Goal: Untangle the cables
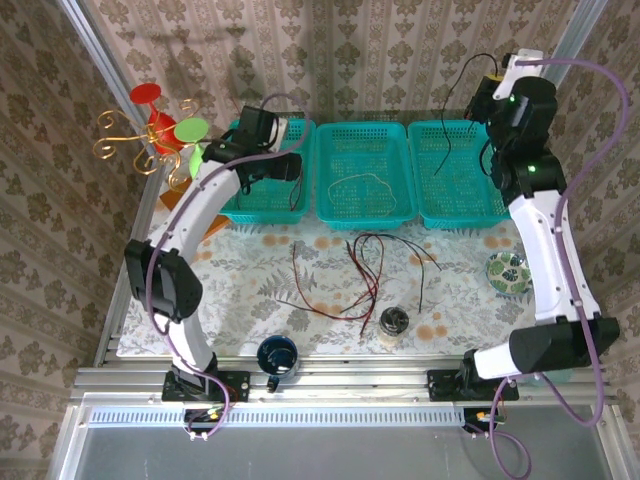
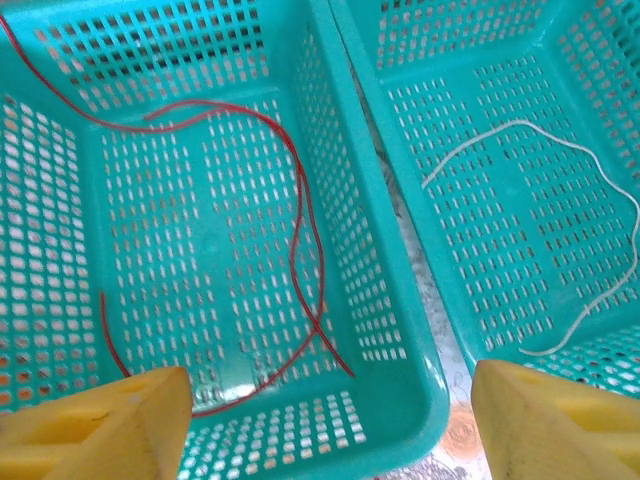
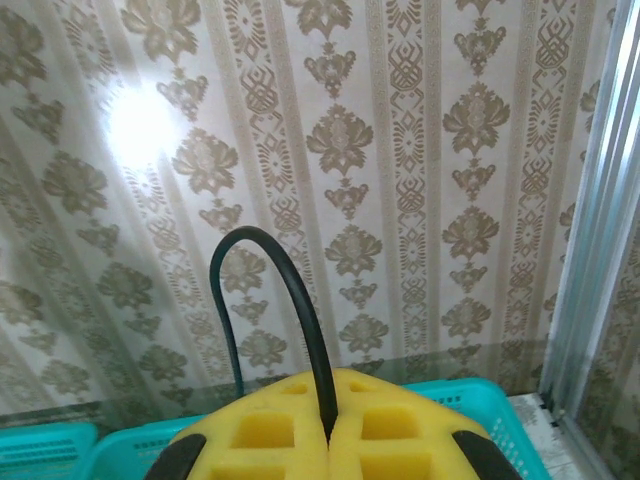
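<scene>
My left gripper (image 1: 275, 165) hovers open over the left teal basket (image 2: 400, 400), its yellow fingers (image 2: 110, 425) spread wide with nothing between them. A dark red cable (image 2: 300, 200) lies loose on that basket's floor. A white cable (image 1: 370, 185) curls in the middle basket (image 1: 365, 135), and it shows too in the left wrist view as a white cable (image 2: 600, 170). My right gripper (image 1: 492, 78) is raised high above the right basket (image 1: 460, 200), shut on a black cable (image 3: 290, 280) that arches up and hangs down into that basket. More dark red and black cables (image 1: 365, 265) lie tangled on the table.
Near the front edge stand a dark blue mug (image 1: 277, 355) and a small jar (image 1: 394, 322). A patterned bowl (image 1: 508, 272) sits at the right beside my right arm. A wire ornament stand (image 1: 160, 130) with red and green discs rises at the back left.
</scene>
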